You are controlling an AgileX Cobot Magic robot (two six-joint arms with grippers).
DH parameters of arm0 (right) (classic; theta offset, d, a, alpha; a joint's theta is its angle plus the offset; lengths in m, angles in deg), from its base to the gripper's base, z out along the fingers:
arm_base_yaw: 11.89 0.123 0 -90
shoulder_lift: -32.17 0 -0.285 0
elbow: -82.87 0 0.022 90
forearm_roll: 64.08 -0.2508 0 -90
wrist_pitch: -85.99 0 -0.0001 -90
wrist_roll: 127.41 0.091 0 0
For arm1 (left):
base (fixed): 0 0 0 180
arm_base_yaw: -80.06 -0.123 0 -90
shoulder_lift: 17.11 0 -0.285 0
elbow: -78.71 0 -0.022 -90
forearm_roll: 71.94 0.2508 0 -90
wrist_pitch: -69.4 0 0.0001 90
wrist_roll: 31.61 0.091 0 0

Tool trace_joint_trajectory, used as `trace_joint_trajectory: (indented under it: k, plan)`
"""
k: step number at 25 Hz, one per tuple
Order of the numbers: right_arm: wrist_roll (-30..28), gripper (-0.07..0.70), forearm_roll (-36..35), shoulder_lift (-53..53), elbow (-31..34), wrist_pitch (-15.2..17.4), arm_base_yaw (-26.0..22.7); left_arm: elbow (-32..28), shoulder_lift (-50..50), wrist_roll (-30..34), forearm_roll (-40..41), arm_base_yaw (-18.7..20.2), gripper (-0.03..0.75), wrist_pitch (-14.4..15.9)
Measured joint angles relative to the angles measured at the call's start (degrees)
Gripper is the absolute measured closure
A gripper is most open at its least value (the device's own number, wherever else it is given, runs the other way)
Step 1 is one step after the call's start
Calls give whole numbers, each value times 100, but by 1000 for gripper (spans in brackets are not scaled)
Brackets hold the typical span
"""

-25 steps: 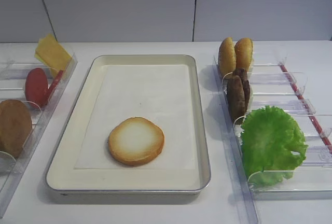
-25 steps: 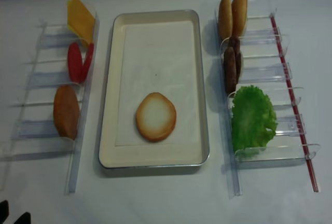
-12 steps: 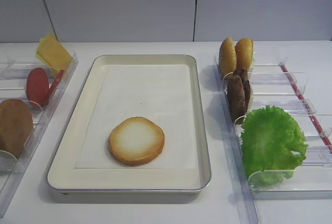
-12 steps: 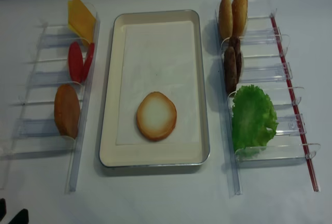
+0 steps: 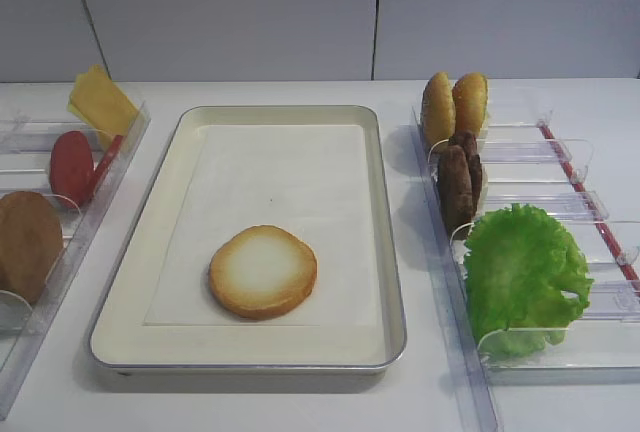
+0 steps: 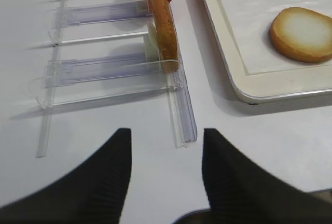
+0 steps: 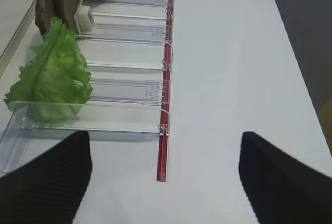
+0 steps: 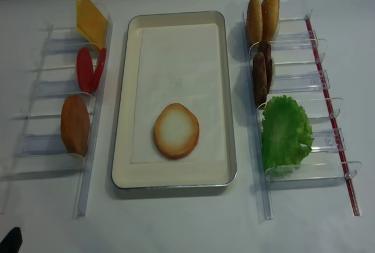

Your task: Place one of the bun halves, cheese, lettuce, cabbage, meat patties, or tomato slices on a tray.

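Exterior high shows the bun half point(image 5: 263, 272) lying on the tray point(image 5: 130, 282); both grippers' fingers point(image 6: 109, 177) point(image 7: 282, 175) stand spread and empty. I judge another ingredient comes next.

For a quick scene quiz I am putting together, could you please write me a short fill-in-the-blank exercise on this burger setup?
1. The pale bun half lies flat on the ____.
2. The lettuce stands in the rack on the ____ side of the exterior view.
3. The cheese sits at the far end of its rack, just beyond the ____ slices.
4. The right gripper's jaws are ____ and hold nothing.

Missing words: tray; right; tomato; open
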Motion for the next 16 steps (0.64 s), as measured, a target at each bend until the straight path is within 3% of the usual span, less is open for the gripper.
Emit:
trace_joint_trajectory:
  k: [16]
  plan:
    - [0,52,0,0,0,0,0,0,0,0,0,-3,418,0]
